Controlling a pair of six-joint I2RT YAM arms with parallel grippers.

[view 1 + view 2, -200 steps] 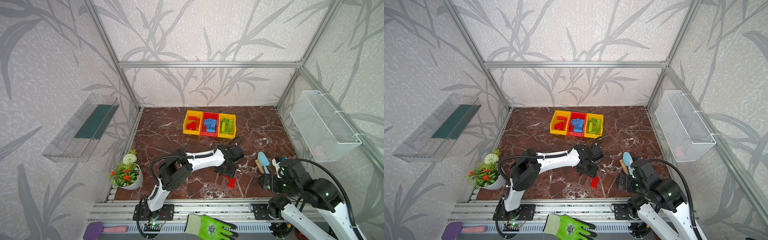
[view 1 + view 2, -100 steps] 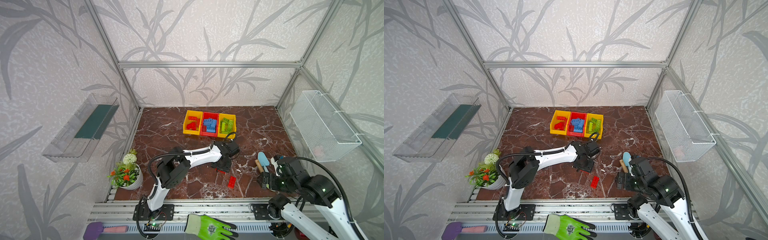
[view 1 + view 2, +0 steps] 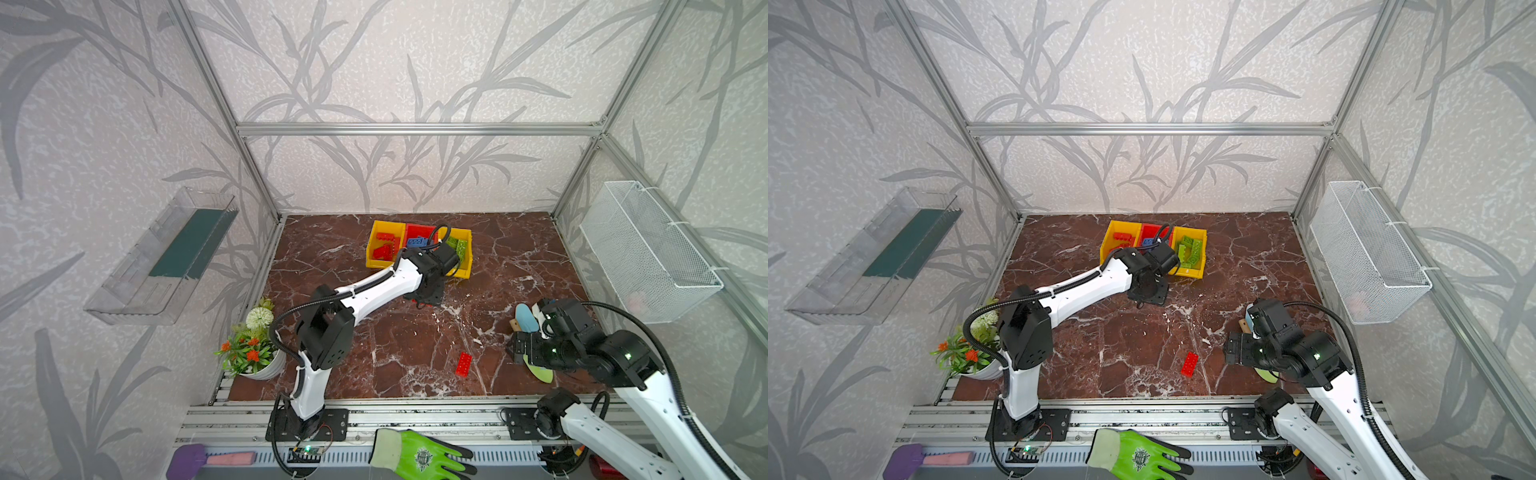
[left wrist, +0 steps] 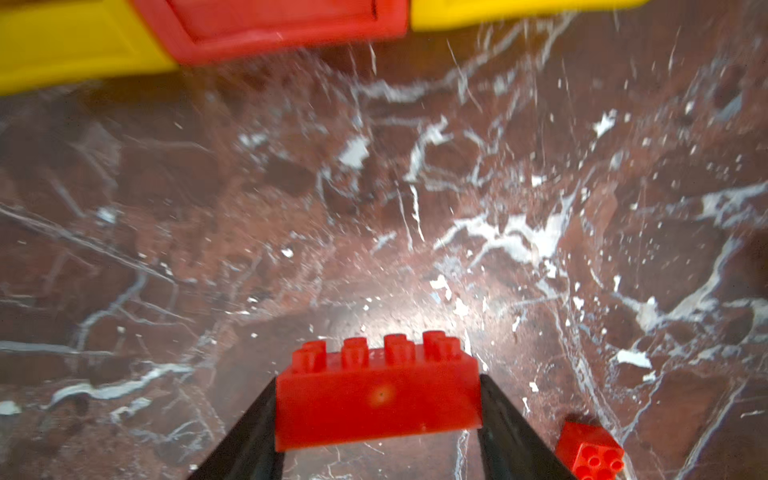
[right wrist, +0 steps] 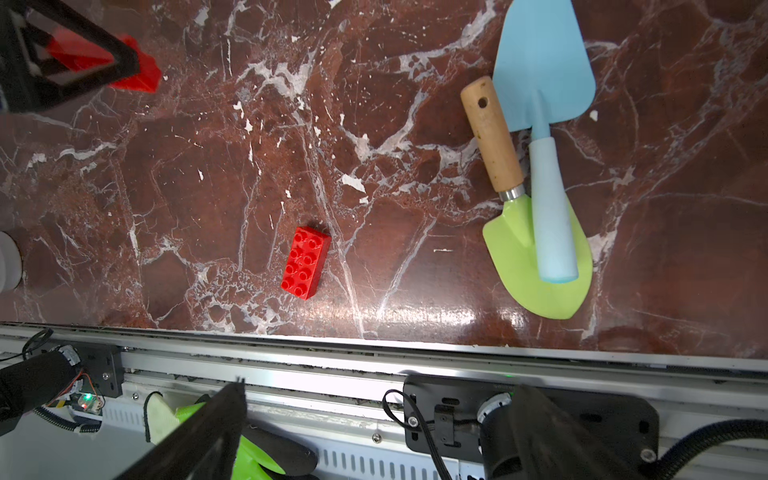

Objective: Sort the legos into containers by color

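My left gripper is shut on a red 2x4 lego, held by its ends above the marble floor just in front of the containers. In both top views the three joined containers stand at the back: a yellow one with red legos, a red one with blue legos, a yellow one with green legos. Another red 2x4 lego lies near the front edge. My right gripper is open and empty, right of that lego.
A blue trowel and a green trowel with a wooden handle lie under my right arm. A flower pot stands front left, a wire basket and a clear tray hang on the walls. A green glove lies past the front rail.
My left gripper has moved back from beside the front red lego toward the containers, carrying the red 2x4 lego. The right arm has shifted only slightly.
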